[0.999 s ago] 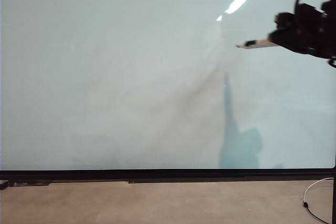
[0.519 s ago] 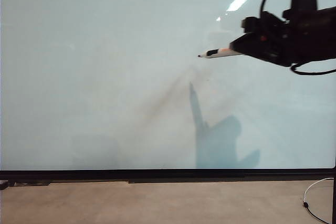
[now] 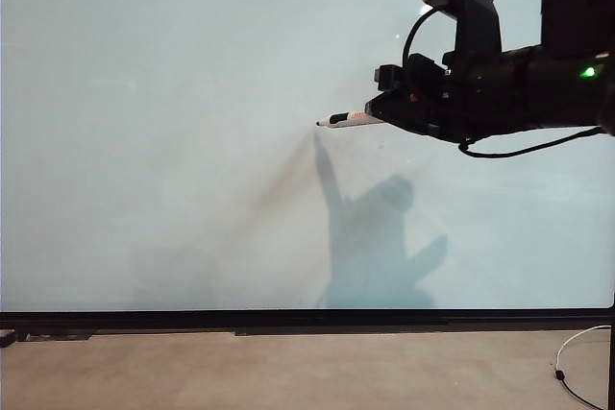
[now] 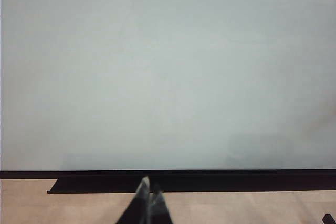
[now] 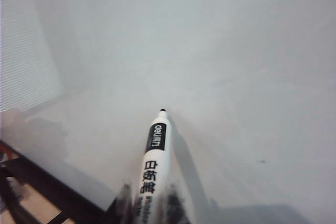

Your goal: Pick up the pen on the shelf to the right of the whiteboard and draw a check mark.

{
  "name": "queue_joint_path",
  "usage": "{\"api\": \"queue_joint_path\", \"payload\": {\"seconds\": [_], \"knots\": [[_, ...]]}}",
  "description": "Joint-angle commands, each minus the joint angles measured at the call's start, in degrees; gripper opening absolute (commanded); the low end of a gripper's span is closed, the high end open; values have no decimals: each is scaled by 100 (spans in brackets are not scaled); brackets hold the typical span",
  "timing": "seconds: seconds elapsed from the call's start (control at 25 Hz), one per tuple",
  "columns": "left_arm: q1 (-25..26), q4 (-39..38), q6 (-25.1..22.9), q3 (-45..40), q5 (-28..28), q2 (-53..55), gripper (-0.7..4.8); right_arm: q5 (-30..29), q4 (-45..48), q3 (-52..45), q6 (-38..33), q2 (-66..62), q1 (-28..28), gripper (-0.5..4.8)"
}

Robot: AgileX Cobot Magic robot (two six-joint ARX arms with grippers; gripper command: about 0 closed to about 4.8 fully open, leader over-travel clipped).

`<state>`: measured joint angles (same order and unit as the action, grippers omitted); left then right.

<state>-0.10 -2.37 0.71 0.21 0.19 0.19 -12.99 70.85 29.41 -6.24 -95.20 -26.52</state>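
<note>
- While the board is without any ink, the first half of the job looks finished: the pen [image 3: 351, 119] is off its shelf and sits in the right gripper [image 3: 384, 112], at about two o'clock from the middle of the whiteboard [image 3: 173, 141] in the exterior view.
- No check mark shows on the whiteboard in any view, so I judge that the whole drawing is left to do.
- The pen's black tip points toward nine o'clock in the exterior view and is close to the glossy surface; its shadow lies just beside it in the right wrist view, but I cannot tell if the tip touches.
- The right gripper is nearly closed, and its fingers [image 5: 123, 203] clamp the rear part of the pen's white body, with the printed barrel and the tip free in front.
- The left gripper [image 4: 147, 205] hangs low at six o'clock in front of the board, near its black frame; the two fingertips meet, it carries nothing and touches nothing.
</note>
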Motion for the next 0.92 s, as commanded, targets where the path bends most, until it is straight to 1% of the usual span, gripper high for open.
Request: {"api": "queue_joint_path", "payload": {"seconds": [0.04,0.52,0.92], "knots": [[0,72,-26,17,0,0,-4,177,90,166,-15,-114,-59,-9],[0,72,-26,15,0,0,-4,337,63,146,-17,-114,-68,-9],[0,72,-26,17,2,0,-4,505,-210,140,-20,-114,-68,-9]]}}
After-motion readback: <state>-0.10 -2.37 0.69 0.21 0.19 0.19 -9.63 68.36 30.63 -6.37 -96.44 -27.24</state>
